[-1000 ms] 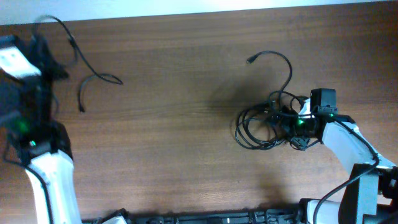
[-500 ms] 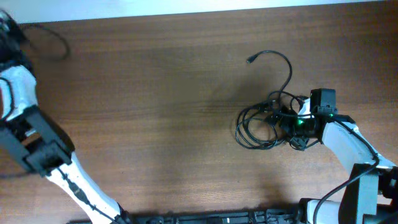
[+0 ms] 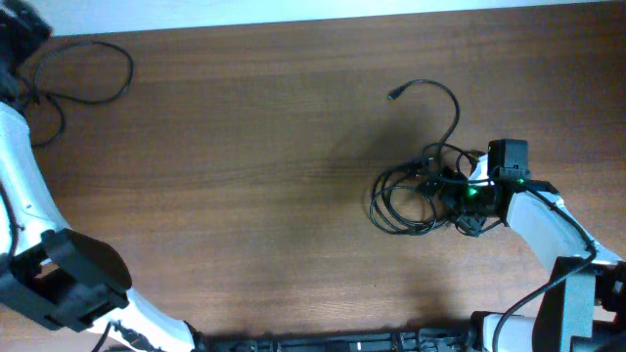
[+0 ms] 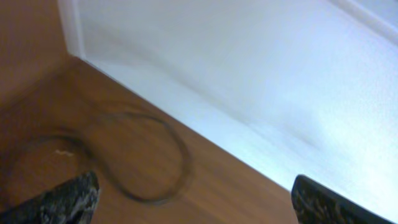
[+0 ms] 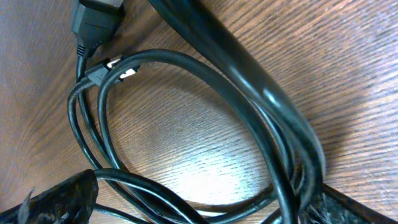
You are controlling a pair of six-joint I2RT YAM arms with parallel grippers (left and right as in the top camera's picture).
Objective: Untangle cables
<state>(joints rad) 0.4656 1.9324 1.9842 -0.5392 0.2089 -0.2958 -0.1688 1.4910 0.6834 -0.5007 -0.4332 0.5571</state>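
Between the wide-spread, empty fingers of the right gripper (image 5: 202, 205) lay the tangled cables (image 5: 292, 143), so closing there risked pinching several loops and dragging everything together, while the left gripper (image 4: 189, 202), likewise spread and empty, hovered above a lone cable (image 4: 182, 158).

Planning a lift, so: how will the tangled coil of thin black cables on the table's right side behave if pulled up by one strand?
Probably floppy: the tangled coil of thin black cables lies in loose loops. Its strands overlap, so lifting one would likely drag the rest. It looks light, so may slide on the brown wooden table.
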